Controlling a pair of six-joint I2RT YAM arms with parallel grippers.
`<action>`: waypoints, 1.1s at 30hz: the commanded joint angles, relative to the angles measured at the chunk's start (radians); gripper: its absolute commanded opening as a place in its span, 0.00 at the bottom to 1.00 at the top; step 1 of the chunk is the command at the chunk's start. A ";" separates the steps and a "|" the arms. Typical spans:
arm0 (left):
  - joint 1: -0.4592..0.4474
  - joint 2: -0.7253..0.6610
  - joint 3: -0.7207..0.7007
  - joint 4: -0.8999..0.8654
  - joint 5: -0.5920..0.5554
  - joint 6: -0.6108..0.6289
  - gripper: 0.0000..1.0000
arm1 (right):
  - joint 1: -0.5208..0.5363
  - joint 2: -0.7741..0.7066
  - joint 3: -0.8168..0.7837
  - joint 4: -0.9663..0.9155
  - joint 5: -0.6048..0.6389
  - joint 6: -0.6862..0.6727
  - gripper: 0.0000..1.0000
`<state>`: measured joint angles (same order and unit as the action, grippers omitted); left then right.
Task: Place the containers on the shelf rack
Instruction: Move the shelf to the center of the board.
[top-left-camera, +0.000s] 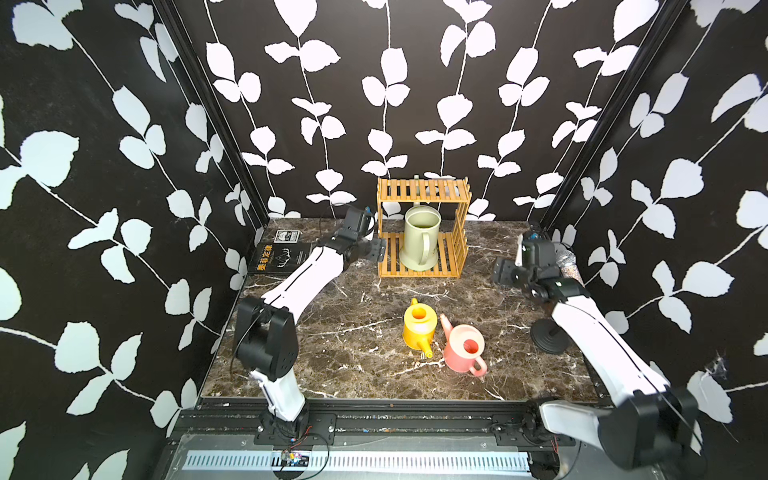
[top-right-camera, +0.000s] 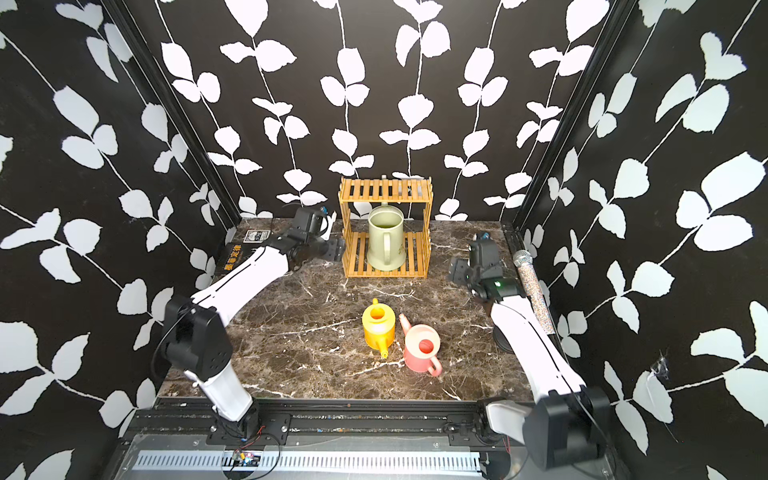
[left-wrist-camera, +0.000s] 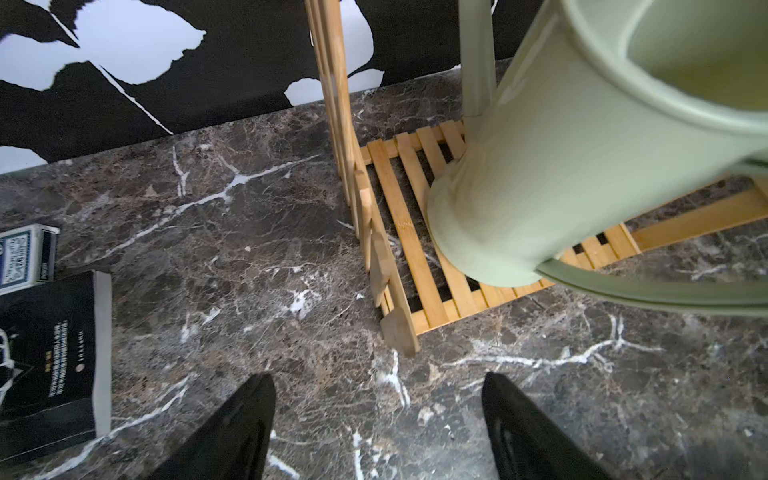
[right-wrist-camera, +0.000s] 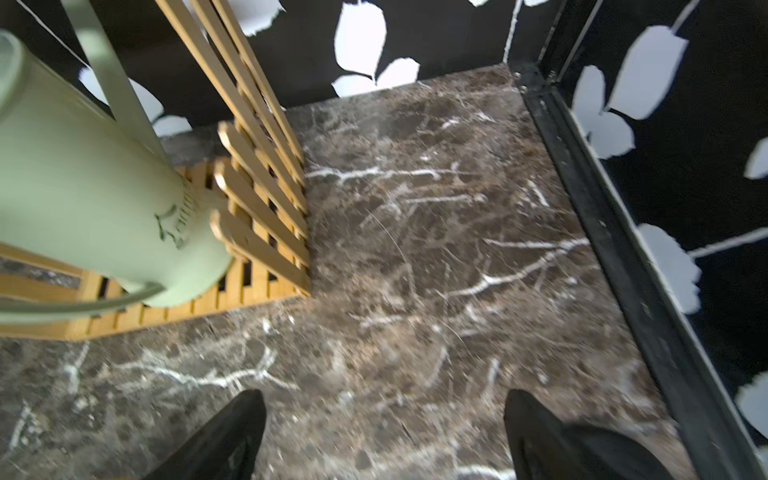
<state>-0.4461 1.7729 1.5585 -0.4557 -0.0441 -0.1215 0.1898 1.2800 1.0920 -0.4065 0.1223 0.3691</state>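
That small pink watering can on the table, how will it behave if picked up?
The pink watering can looks like hollow plastic: probably light and stiff. Its smooth round body may slip; the loop handle seems a surer hold. Its spout is close to the yellow can, so lifting might nudge that.

My count, kind by kind.
Three watering cans: green can (top-left-camera: 419, 243), yellow can (top-left-camera: 417, 328), pink can (top-left-camera: 462, 351). One shelf rack (top-left-camera: 424, 191), one black book (top-left-camera: 279, 258), one card box (top-left-camera: 286, 236), one microphone (top-right-camera: 530, 282), one round black base (top-left-camera: 546, 341). Two pincers: my left pincer (left-wrist-camera: 376, 376) and right pincer (right-wrist-camera: 384, 392).
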 joint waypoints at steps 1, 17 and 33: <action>0.003 0.048 0.071 -0.058 0.018 -0.034 0.77 | 0.026 0.085 0.074 0.094 -0.011 0.031 0.89; 0.006 0.190 0.190 -0.095 0.030 -0.079 0.52 | 0.105 0.516 0.428 0.075 -0.031 -0.008 0.69; 0.006 0.158 0.164 -0.097 0.067 -0.106 0.00 | 0.147 0.536 0.440 0.052 0.009 -0.023 0.11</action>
<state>-0.4461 1.9678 1.7226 -0.5274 -0.0074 -0.2245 0.3260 1.8328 1.5124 -0.3443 0.1116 0.3527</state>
